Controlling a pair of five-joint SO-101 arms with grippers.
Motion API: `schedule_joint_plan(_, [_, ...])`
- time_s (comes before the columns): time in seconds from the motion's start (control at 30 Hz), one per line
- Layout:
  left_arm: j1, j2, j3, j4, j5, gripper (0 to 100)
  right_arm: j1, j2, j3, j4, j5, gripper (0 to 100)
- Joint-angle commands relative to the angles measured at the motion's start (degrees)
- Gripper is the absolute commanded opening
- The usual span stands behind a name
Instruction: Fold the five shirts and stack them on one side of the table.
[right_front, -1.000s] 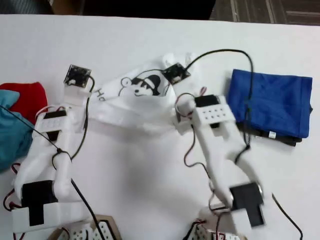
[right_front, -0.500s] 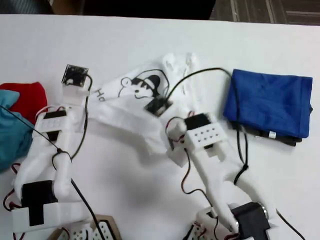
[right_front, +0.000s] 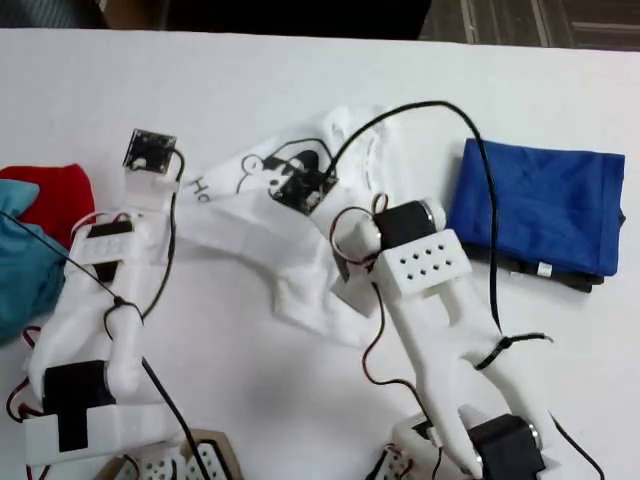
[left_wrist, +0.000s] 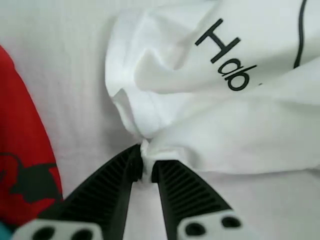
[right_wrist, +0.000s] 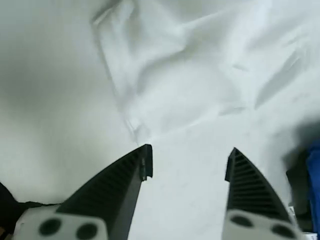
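A white shirt (right_front: 260, 215) with a black cartoon print lies crumpled in the middle of the table. My left gripper (right_front: 180, 205) is shut on its left edge, and the pinched cloth bunches between the black fingers (left_wrist: 144, 165). My right gripper (right_front: 335, 255) hovers open over the shirt's right part, with rumpled white cloth (right_wrist: 200, 65) beneath the spread fingers (right_wrist: 189, 160). A flap of the shirt (right_front: 330, 315) stretches toward the table's front. A folded blue shirt (right_front: 540, 205) rests on a dark one (right_front: 560, 275) at the right.
A red shirt (right_front: 50, 195) and a teal shirt (right_front: 25, 270) lie heaped at the table's left edge; the red one (left_wrist: 25, 150) is close beside the left gripper. Black cables loop over the white shirt and the blue stack. Bare table (right_front: 250, 70) lies beyond.
The right arm drew back toward the table's front, and a flap of the white shirt came forward with it. The left arm has kept still, holding its edge.
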Motion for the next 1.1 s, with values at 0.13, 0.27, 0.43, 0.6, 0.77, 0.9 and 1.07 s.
schedule_joint_plan(0.13, [-0.3,-2.7,-0.7,-1.1,0.7,3,-0.3,5.1,6.5,-11.6,0.1,25.7])
schedule_joint_plan(0.27, [-0.3,-2.7,-0.7,-1.1,0.7,3,-0.3,11.5,8.9,-19.3,0.1,25.7])
schedule_joint_plan(0.43, [-0.3,-2.7,-0.7,-1.1,0.7,3,2.6,21.2,5.1,-24.3,0.1,25.7])
schedule_joint_plan(0.6, [-0.3,-2.7,-0.7,-1.1,0.7,3,7.5,32.3,-5.8,-23.8,0.1,25.7])
schedule_joint_plan(0.77, [-0.3,-2.7,-0.7,-1.1,0.7,3,9.0,41.8,-21.1,-19.6,0.1,25.7])
schedule_joint_plan(0.9, [-0.3,-2.7,-0.7,-1.1,0.7,3,8.7,48.8,-34.1,-15.8,0.0,25.7])
schedule_joint_plan(1.07, [-0.3,-2.7,-0.7,-1.1,0.7,3,8.9,52.4,-47.9,-5.8,-2.8,25.9])
